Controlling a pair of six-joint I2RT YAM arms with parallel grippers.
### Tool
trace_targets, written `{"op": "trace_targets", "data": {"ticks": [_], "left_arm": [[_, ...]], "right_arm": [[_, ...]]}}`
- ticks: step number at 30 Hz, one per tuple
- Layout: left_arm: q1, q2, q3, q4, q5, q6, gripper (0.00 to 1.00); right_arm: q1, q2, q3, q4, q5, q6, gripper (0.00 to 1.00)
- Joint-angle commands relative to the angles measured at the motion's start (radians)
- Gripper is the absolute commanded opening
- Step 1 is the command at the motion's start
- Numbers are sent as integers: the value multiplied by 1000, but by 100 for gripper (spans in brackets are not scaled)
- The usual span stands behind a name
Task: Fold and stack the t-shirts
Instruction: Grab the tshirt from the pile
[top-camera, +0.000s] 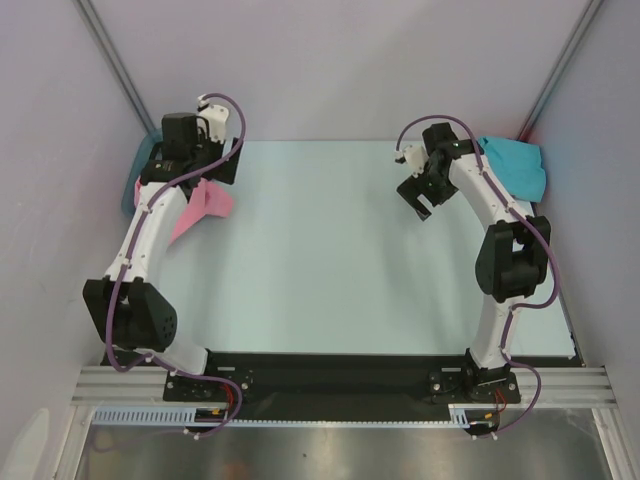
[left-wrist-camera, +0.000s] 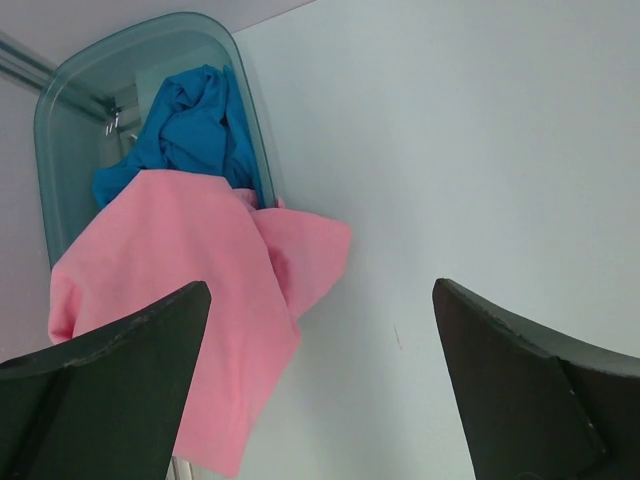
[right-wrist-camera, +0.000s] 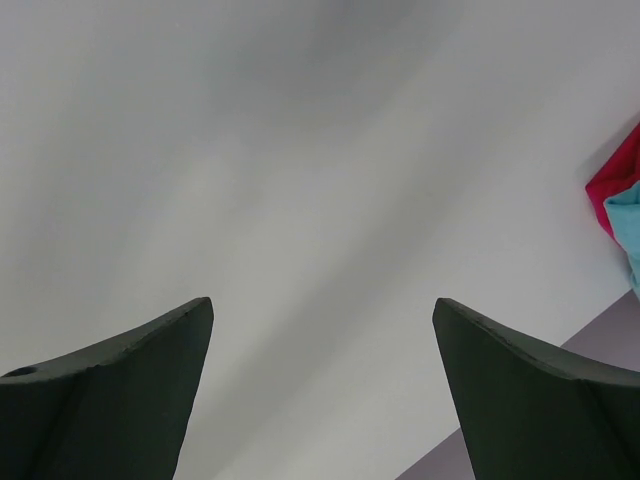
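left gripper (left-wrist-camera: 320, 290), right gripper (right-wrist-camera: 322, 300): both spread wide, empty | pink t-shirt (left-wrist-camera: 190, 280) spilling from tub (left-wrist-camera: 60, 100) at table (top-camera: 330, 250) far-left corner; turquoise t-shirt (top-camera: 515, 165) heaped far-right | risk: dragging blue t-shirt (left-wrist-camera: 185, 130) or tub along with pink, through tangled cloth

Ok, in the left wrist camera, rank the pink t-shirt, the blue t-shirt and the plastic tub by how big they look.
1. pink t-shirt, though it lies nearest the camera, so its lead is unsure.
2. plastic tub, partly covered by both shirts.
3. blue t-shirt, bunched inside the tub.
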Motion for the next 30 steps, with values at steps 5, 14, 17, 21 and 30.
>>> {"op": "trace_targets", "data": {"ticks": [5,14,17,21,30], "left_arm": [[61,24,55,13,-109,78,100],[61,96,29,-10,-85,317,100],[63,159,58,-27,-74,320,100],[66,262,90,-25,-115,307,100],[107,425,243,1,-272,270,100]], "right_arm": [[-44,10,19,50,113,55,100],[-32,4,15,81,156,41,100],[-31,-12,-7,93,166,26,100],[-32,-26,-14,93,172,14,100],[-32,-44,-50,92,170,17,100]]}}
